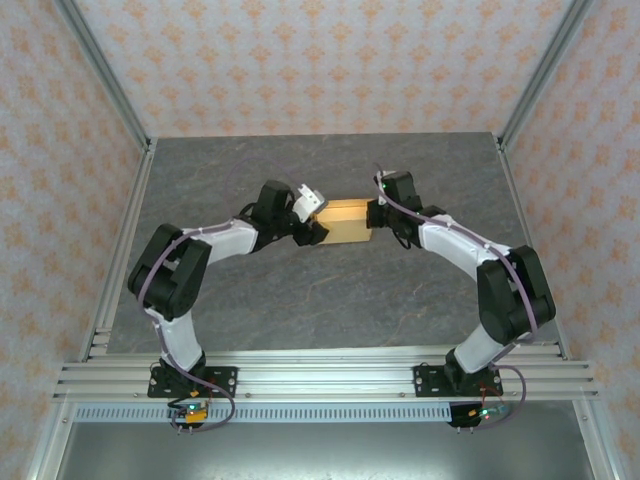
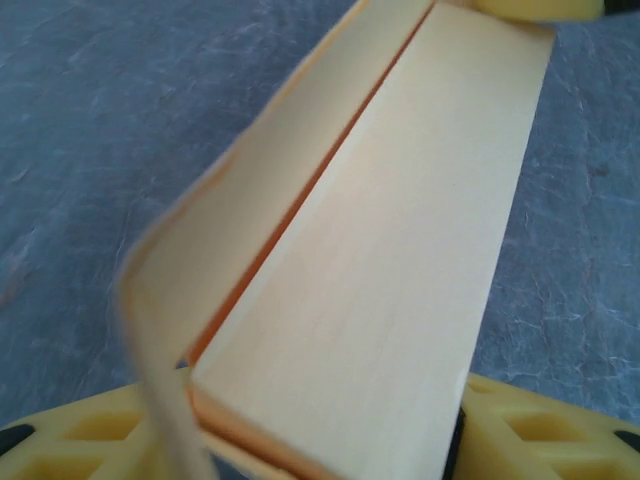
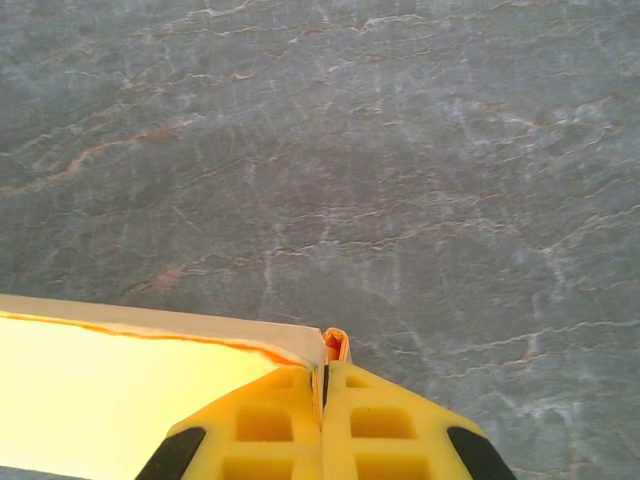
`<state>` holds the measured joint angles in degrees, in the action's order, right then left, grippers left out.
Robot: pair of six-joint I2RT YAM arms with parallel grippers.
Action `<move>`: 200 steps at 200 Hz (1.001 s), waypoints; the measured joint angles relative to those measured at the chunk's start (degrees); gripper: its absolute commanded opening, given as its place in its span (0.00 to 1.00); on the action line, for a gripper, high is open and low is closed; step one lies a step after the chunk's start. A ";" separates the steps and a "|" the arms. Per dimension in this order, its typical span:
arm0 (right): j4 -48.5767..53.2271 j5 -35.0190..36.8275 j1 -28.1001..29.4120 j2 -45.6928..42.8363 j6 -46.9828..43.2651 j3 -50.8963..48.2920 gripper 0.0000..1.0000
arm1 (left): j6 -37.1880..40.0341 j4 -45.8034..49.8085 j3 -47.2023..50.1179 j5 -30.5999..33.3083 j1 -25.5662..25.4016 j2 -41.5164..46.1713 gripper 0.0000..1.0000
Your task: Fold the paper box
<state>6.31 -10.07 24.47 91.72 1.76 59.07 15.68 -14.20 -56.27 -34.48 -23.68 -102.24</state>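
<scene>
Well, the paper box [image 1: 345, 222] sits in the middle of the grey bench [image 1: 330, 300], with its long side going from left to right. It is tan, and a bright orange line shows along its folds. From the left wrist camera the box looks big and close. One long flat side faces up, and a long flap [image 2: 270, 190] next to it leans up and away. An orange gap runs between the two. A small bit of the box at the near corner looks blurry. The left pincer [image 1: 318, 228] is at the left end of the box. Its yellow fingers [image 2: 540, 432] are apart, one on each side of that end, and I cannot tell if they press on it. The right pincer [image 3: 325, 368] is at the right end of the box. Its two yellow fingers are tight together, and a thin orange bit of the box's edge is pinched between their tips. The rest of the box reaches off to the left of those fingers. The left arm [image 1: 170, 280] and the right arm [image 1: 505, 290] bend in from the near edge toward the box. Silver rails [image 1: 320, 372] run along the near edge of the bench. Walls [image 1: 320, 60] with an orange flower pattern stand around it.
</scene>
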 measured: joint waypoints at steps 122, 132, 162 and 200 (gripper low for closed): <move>-3.28 6.49 5.31 -0.50 7.19 -2.25 0.01 | -21.86 -8.41 17.09 16.74 -1.77 23.43 0.55; -3.13 7.26 5.90 -0.44 7.26 -2.10 0.01 | -24.55 -8.41 17.29 18.69 -1.79 23.98 0.49; -2.91 9.27 7.48 -0.22 7.72 -1.77 0.01 | -32.81 -8.31 16.57 22.29 -1.73 24.59 0.45; -2.36 10.82 8.39 0.46 8.59 -0.85 0.01 | -31.76 -5.68 13.14 22.23 -3.15 23.69 0.38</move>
<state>3.95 0.75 32.86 92.18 10.35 58.22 -16.08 -19.88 -43.13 -12.25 -26.83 -78.54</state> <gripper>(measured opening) 0.044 0.390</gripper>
